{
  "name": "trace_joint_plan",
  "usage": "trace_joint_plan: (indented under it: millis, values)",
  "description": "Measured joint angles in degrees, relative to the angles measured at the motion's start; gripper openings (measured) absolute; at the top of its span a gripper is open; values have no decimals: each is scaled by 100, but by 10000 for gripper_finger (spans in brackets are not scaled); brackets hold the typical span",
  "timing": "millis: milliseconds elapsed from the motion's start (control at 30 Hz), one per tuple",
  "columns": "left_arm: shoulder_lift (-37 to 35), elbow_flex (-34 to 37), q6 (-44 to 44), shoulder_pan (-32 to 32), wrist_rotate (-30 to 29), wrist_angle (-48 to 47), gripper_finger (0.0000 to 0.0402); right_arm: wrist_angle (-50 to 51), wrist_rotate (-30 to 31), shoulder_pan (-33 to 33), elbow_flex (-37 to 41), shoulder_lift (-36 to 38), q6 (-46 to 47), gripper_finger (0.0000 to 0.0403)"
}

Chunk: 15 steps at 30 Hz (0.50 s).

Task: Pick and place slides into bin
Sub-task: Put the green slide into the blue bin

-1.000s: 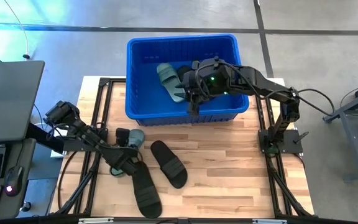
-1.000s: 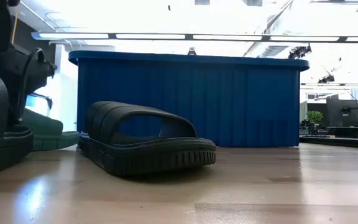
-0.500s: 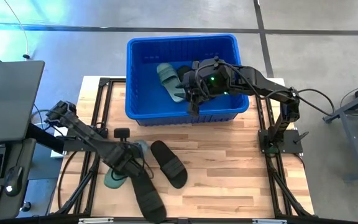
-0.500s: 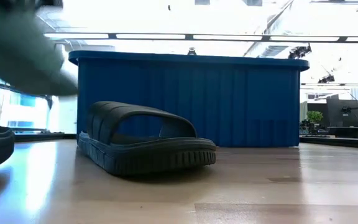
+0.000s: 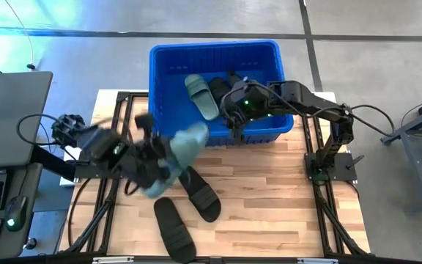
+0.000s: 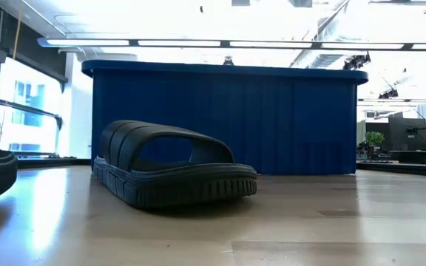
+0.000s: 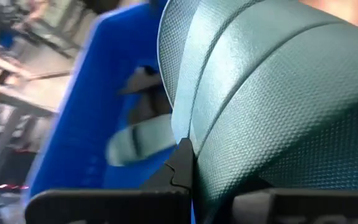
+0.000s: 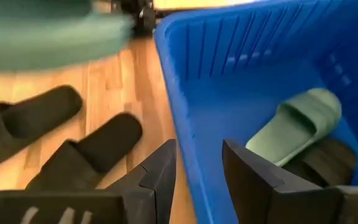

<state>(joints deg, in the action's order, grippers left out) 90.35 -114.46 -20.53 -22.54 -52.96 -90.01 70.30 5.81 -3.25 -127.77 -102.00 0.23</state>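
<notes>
Clearly the left end effector [image 5: 160, 158] clenched a sage green slide [image 5: 182, 147] in the air at mid-left of the high view, short of the bin [image 5: 165, 128]; its toe could clip the rim and jolt loose. The right end effector [image 5: 234, 117], released, straddled the bin's near wall at upper centre and might obstruct the drop.

Both arms are dark, near black, built of slim tubular links joined by chunkier rounded joint housings. The right arm [image 5: 321, 110] rises from a flat square black base plate and carries a small green light near its wrist (a second, fainter one glows beside it); a black cable trails off behind it. The left arm [image 5: 94, 147] has looped black cabling at its shoulder. The right gripper [image 8: 197, 171] has two broad, angular, matte black fingers [image 8: 253, 177].
</notes>
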Motion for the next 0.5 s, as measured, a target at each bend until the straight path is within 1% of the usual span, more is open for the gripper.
trace_joint_plan:
  millis: [100, 200, 300, 400, 500]
  values:
    - [0, -198, 135, 660, -167, 2, 2, 104, 1, 112, 125, -3, 106, 116]
    - [11, -201, 281, 1514, -134, 0, 2, 128, 4, 255, 308, -4, 104, 112]
    - [144, -207, 709, 2450, -49, -4, 2, 126, 1, 399, 581, -4, 155, 109]
    - [377, -203, 1071, 3395, 212, 41, 1, -12, 5, 523, 909, -4, 254, 104]
    - [660, -203, 1114, 4284, 856, 76, 4, -287, 86, 617, 1303, -2, 276, 98]
